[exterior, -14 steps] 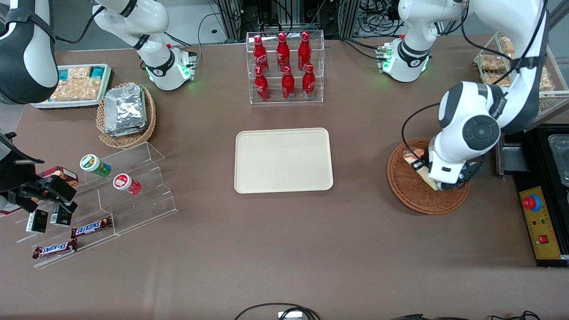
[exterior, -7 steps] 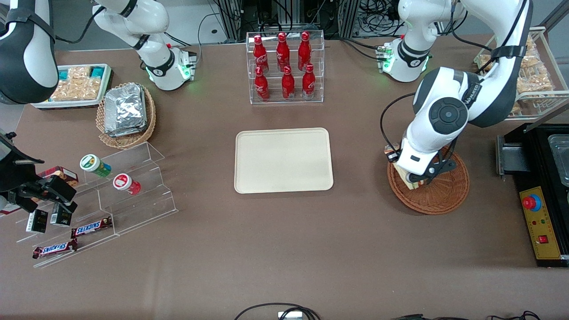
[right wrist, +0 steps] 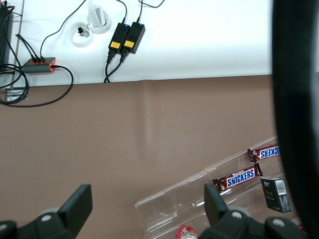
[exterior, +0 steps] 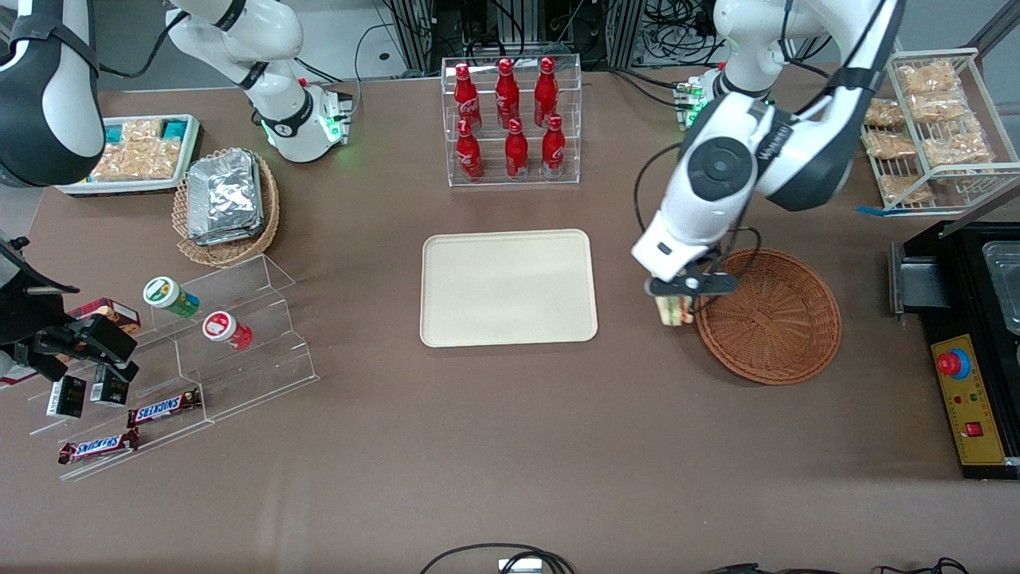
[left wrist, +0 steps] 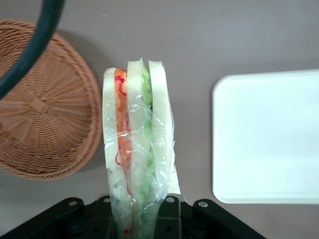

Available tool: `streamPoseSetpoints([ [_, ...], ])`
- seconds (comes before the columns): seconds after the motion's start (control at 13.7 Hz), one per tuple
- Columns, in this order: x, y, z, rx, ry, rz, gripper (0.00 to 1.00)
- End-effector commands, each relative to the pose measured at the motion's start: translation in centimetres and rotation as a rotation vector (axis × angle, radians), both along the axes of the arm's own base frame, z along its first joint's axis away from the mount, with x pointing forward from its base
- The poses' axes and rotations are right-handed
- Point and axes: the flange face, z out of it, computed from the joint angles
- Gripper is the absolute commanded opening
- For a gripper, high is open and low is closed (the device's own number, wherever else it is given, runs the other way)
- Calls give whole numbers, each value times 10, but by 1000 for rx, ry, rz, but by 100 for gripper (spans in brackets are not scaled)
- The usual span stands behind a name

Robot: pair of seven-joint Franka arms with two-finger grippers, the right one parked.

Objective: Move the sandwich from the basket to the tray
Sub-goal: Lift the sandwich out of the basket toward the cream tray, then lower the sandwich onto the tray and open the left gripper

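The brown table (exterior: 510, 446) fills most of the front view. At the centre of this view lies the cream tray (exterior: 508, 288), with nothing on it. To the right of centre in the frame sits the round reddish-brown basket (exterior: 777, 319), also with nothing in it. Between these two, above the bare table and just beside the basket's rim, hangs the left gripper (exterior: 674, 307). Its fingers are closed on the sandwich (left wrist: 137, 149), which it holds upright by one end; the white bread and the red, orange and green filling show through the clear wrap.
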Motion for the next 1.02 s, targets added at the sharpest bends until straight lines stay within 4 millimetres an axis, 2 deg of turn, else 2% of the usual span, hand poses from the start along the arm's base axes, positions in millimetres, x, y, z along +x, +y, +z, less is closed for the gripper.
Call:
streamPoseSetpoints([
  [0.0, -24, -50, -16, 9, 11, -142, 0],
  [0.22, -48, -94, -42, 1, 27, -201, 0],
  [0.44, -59, -127, -66, -30, 51, -172, 0],
  [0.8, -63, -159, -130, 5, 69, -123, 0],
  [0.95, -62, -165, -146, 1, 90, -101, 0],
])
